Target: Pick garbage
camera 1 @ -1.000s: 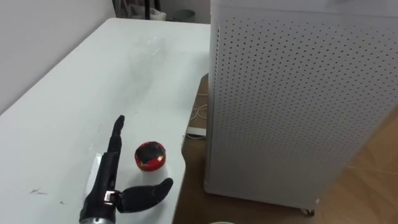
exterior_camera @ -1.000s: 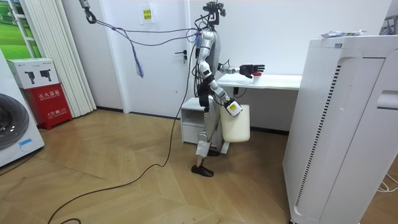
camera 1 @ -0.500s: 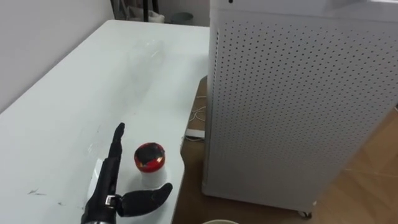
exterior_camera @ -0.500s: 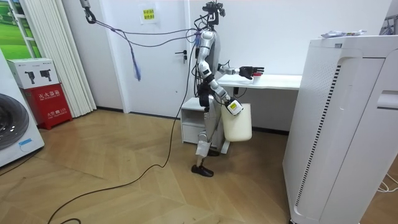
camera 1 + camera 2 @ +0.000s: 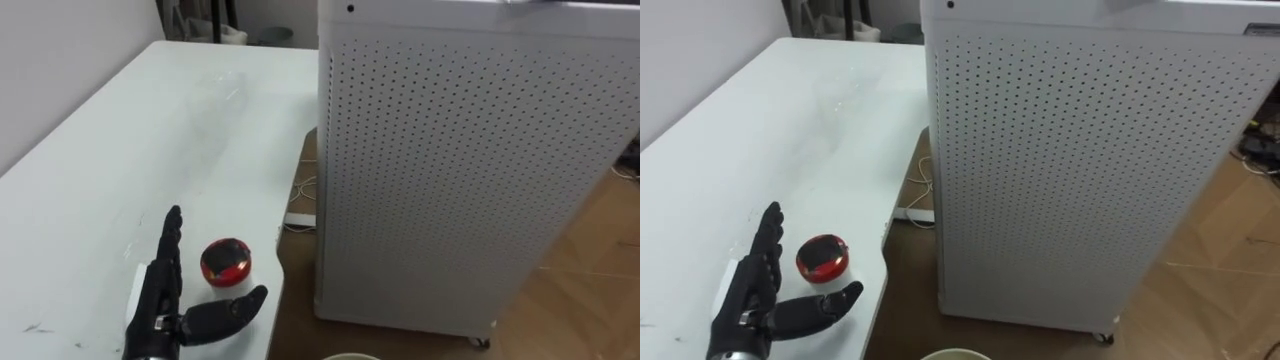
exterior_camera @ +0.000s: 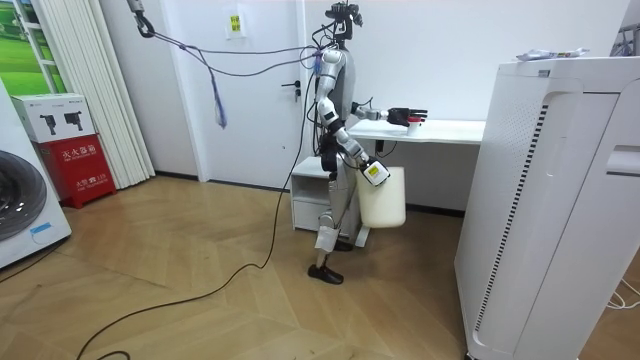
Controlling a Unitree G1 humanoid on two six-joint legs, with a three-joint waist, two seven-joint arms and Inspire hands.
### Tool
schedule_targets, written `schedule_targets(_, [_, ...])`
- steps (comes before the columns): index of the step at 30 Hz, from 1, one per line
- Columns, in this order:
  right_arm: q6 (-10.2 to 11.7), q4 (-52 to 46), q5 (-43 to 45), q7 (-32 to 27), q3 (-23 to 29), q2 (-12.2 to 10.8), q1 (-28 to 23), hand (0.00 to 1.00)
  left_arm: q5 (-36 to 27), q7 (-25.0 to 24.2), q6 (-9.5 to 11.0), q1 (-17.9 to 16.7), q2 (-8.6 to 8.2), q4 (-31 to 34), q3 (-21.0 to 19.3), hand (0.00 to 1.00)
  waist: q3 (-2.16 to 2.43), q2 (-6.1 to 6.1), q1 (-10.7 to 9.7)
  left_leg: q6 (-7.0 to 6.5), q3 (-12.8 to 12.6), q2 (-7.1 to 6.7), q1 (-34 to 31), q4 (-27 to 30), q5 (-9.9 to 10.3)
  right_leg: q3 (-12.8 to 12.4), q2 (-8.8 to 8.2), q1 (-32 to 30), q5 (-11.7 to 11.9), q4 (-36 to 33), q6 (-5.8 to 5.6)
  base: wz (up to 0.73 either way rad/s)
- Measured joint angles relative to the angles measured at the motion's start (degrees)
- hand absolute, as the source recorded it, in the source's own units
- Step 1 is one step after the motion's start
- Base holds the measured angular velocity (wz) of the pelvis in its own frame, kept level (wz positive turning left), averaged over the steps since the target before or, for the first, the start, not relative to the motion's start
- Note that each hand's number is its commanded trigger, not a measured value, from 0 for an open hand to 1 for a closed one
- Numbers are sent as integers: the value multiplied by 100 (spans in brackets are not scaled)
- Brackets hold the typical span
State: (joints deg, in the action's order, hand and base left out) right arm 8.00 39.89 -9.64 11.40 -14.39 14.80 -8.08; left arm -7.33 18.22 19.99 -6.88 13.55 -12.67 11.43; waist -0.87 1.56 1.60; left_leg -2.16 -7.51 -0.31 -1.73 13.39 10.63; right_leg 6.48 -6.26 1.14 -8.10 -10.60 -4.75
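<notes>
A small round red and black piece of garbage (image 5: 226, 262) lies on the white table (image 5: 110, 150) close to its near right edge. My left hand (image 5: 165, 305) is held open above the table just left of it, fingers straight and thumb spread out below it, not touching it. In the room view I stand at the table's end with this hand (image 6: 405, 115) stretched over the tabletop. My right hand (image 6: 372, 172) hangs low by my hip, and a white bin (image 6: 382, 198) hangs from it. The bin's rim (image 5: 350, 356) peeks in at the bottom edge.
A tall white perforated cabinet (image 5: 450, 170) stands right of the table with a narrow gap of wooden floor (image 5: 300, 195) between them. Something faint and clear (image 5: 215, 95) lies further back on the table. A wall runs along the table's left side.
The camera has shifted, sliding the whole picture left and down. My left hand has crept a little further forward beside the red thing, thumb nearer to it.
</notes>
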Motion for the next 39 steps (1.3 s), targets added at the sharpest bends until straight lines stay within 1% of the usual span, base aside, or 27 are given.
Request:
schedule_targets(8, [-11, 0, 0, 0, -1, -37, -1, 100, -2, 20, 0, 61, -3, 0, 0, 0, 0, 1, -13, 26, -17, 44, 11, 6, 15, 6, 38, 0, 3, -3, 5, -1])
schedule_targets(15, [-11, 0, -1, -1, -3, -37, -1, 100, -1, 28, 0, 70, -10, 0, 0, 0, 0, 6, -31, 29, -28, 46, 28, 4, 17, 9, 40, 4, 3, -4, 5, 0])
schedule_targets(16, [-11, 0, -1, -2, -4, -37, -1, 100, -1, 29, 0, 76, -10, 0, 0, 60, 0, 5, -32, 29, -29, 46, 30, 4, 17, 9, 40, 4, 3, -4, 5, 0])
schedule_targets(17, [-11, 0, -1, -6, -5, -37, -1, 100, -1, 33, 0, 88, -10, 0, 0, 100, 1, 5, -31, 29, -31, 46, 32, 4, 17, 9, 40, 6, 3, -4, 5, 0])
schedule_targets(32, [-31, -1, -2, -27, -39, -45, 0, 100, 0, 33, -1, 131, -29, -52, 20, 100, -3, -6, -46, 29, -39, 48, 38, 5, 17, 8, 40, 9, 7, -4, 11, 0])
schedule_targets(35, [-54, -2, -2, -11, -70, -61, -2, 100, -2, 24, -23, 142, -44, -157, 36, 100, -5, -10, -50, 29, -46, 50, 36, 4, 17, 8, 40, 2, 7, -3, 11, 0])
schedule_targets(39, [-60, -4, -2, -2, -70, -87, -1, 100, -1, -4, -122, 146, -76, -164, 63, 100, -6, -13, -49, 31, -51, 51, 32, 0, 19, 8, 40, -4, 7, -4, 11, 0])
